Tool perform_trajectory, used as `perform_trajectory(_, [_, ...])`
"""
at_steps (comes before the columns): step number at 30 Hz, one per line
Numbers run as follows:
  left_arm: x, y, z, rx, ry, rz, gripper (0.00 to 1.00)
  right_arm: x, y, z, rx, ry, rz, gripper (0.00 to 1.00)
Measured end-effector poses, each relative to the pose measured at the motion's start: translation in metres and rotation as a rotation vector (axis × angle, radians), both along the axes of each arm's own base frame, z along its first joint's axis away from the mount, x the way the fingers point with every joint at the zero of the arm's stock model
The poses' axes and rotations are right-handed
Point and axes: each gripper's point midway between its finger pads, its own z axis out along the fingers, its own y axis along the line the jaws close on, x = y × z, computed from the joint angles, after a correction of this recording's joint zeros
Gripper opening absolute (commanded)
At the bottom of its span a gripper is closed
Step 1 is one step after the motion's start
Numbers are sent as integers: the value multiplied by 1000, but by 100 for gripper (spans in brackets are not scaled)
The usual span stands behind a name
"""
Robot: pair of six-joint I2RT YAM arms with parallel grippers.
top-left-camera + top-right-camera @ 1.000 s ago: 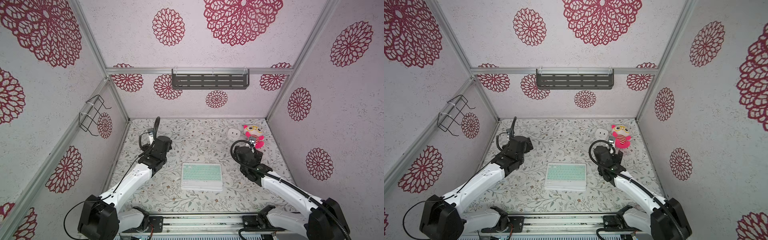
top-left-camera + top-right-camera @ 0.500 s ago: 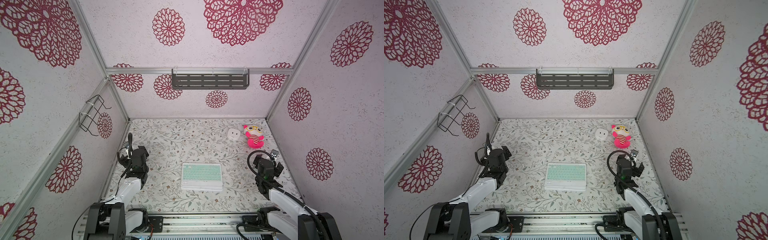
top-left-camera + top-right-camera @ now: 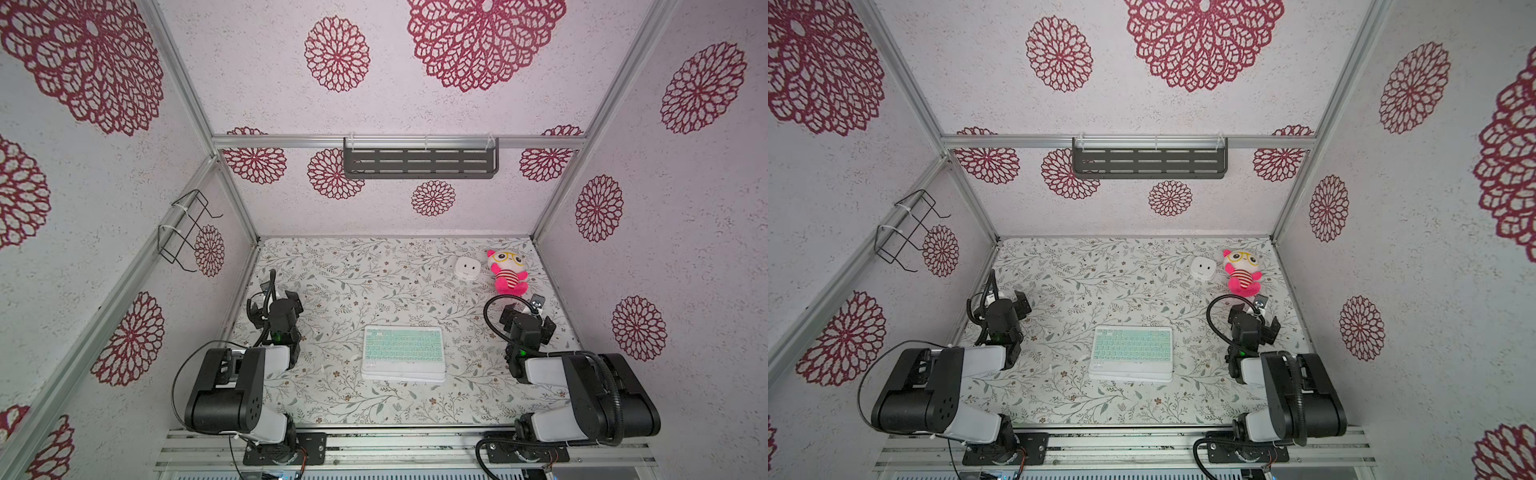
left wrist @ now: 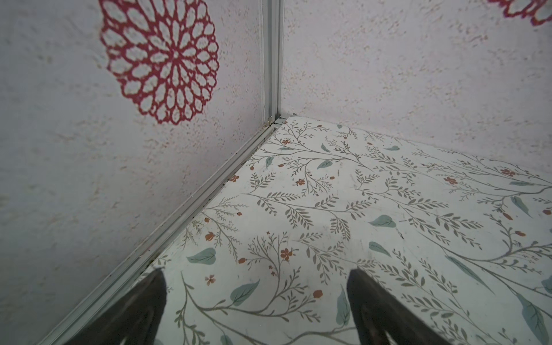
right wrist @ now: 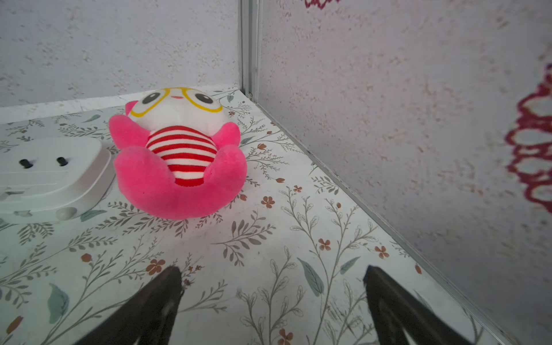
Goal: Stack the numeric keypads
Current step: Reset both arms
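At the left wall, our left gripper hangs spread wide and empty over the table. In the middle, the mint green keypad lies flat on top of the stack, with white frames showing beneath it. We judge these light, stiff and slick, best pinched across the frame's short edges, off the keys. At the right, our right gripper is equally spread, near the plush toy. Since a second ago both arms have pulled back from the stack, which has not moved.
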Motion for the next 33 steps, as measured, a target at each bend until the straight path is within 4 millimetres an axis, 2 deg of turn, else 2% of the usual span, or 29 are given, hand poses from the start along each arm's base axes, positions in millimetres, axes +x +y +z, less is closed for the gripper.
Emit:
perform_trajectory(4, [0, 4, -8, -8, 2, -10, 98, 7, 8, 4, 4, -24, 54, 99])
perform_trajectory(9, [5, 0, 0, -13, -37, -39, 97, 17, 23, 7, -6, -62, 161, 99])
perform_trajectory(14, [6, -1, 2, -14, -45, -46, 97, 15, 32, -10, -13, -15, 214, 99])
perform_trajectory(23, [6, 6, 1, -30, -48, -43, 97, 17, 31, -8, -3, -23, 229, 99])
perform_trajectory(33, [7, 4, 1, -37, -50, -55, 97, 17, 32, -8, -1, -23, 236, 99])
